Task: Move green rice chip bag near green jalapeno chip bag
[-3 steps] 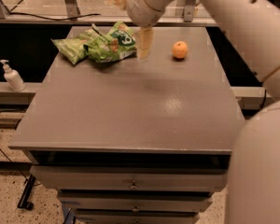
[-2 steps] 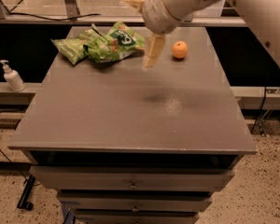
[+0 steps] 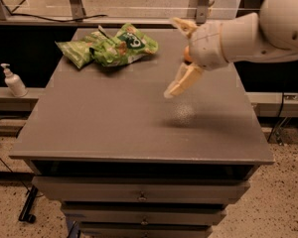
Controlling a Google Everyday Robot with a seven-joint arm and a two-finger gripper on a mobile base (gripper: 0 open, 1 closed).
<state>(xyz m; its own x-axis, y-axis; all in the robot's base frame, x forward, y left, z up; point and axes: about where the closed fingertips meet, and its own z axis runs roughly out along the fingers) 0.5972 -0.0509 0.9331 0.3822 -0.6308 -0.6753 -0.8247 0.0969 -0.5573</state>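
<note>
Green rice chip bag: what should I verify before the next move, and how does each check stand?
1. Near goal: green rice chip bag touches green jalapeno chip bag, ok.
2. Load: hand open, holding nothing, ok.
3. Clearance: hand over the table, right half, apart from both bags, ok.
4. Orange object: mostly hidden behind hand, cannot tell its clearance.
5. Support: both bags on table, left one's corner past the edge, ok.

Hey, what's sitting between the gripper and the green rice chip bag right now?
Nothing. In the camera view only bare tabletop lies between the open gripper, hovering to the bag's right, and the green rice chip bag.
</note>
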